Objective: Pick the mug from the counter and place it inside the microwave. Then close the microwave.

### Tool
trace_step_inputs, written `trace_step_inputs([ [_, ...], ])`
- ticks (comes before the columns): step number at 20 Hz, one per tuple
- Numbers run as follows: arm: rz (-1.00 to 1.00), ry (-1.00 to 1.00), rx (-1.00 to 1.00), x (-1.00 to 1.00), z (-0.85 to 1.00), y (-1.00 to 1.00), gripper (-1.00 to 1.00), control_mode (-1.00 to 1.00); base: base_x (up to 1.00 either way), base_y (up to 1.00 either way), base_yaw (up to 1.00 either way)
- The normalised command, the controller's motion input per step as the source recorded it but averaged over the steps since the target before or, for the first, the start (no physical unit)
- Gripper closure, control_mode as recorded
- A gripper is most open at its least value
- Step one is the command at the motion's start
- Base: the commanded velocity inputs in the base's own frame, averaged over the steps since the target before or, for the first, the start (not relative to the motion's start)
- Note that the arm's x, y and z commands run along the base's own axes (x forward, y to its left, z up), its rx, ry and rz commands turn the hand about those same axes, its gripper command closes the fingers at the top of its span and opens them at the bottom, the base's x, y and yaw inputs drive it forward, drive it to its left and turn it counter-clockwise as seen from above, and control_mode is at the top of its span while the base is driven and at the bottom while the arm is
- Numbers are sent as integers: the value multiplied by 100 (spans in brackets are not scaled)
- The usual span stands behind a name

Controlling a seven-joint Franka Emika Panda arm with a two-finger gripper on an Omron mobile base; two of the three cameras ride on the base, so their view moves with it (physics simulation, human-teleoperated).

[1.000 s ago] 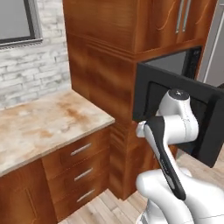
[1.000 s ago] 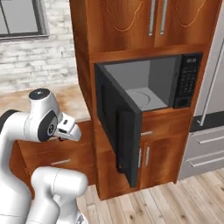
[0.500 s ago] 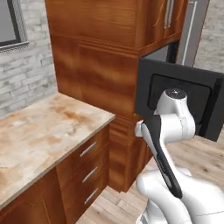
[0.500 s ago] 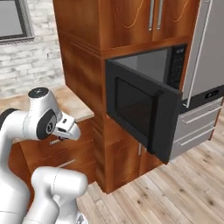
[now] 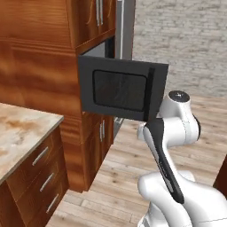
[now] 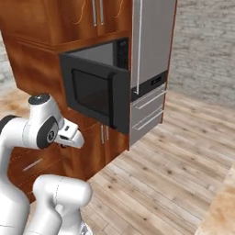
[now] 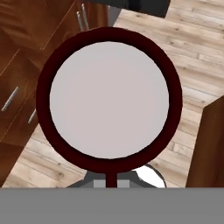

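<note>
- Carrying the mug (image 7: pixel 109 98) toward the appliance is, by my reading, the step in hand: the pick from the counter (image 5: pixel 20 133) looks done, while placing it inside the microwave (image 6: pixel 98 87) and shutting the door are both left.
- At the far left of the left base view, a corner of the mottled marble counter sits over wooden drawers, with no cup on the part that shows.
- Moving right in that view, the microwave's black door (image 5: pixel 122 91) stands swung out from the wooden cabinets, its dark window facing the camera, with the white arm (image 5: pixel 170 133) just beside and below it.
- In the right base view, the arm (image 6: pixel 41 131) is at the left, the microwave with its open door is in the middle, and a steel refrigerator (image 6: pixel 151 64) stands just to its right.
- In the hand view, the mug sits directly ahead of the claw, its dark maroon rim ringing a pale grey inside, seen mouth-on above the wooden floor (image 7: pixel 197 57).
- The claw is closed; the fingertips are in view on both sides of the handle, so the grip on the mug is visible.
</note>
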Motion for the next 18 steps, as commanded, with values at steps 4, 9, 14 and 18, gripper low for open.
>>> trace_step_inputs([
  [4,0,0,0,0,0,0,100,100,8,-82,-27],
  [9,0,0,0,0,0,0,100,100,30,-88,-18],
  [14,0,0,0,0,0,0,100,100,21,-100,-38],
  [18,0,0,0,0,0,0,100,100,36,-88,-52],
])
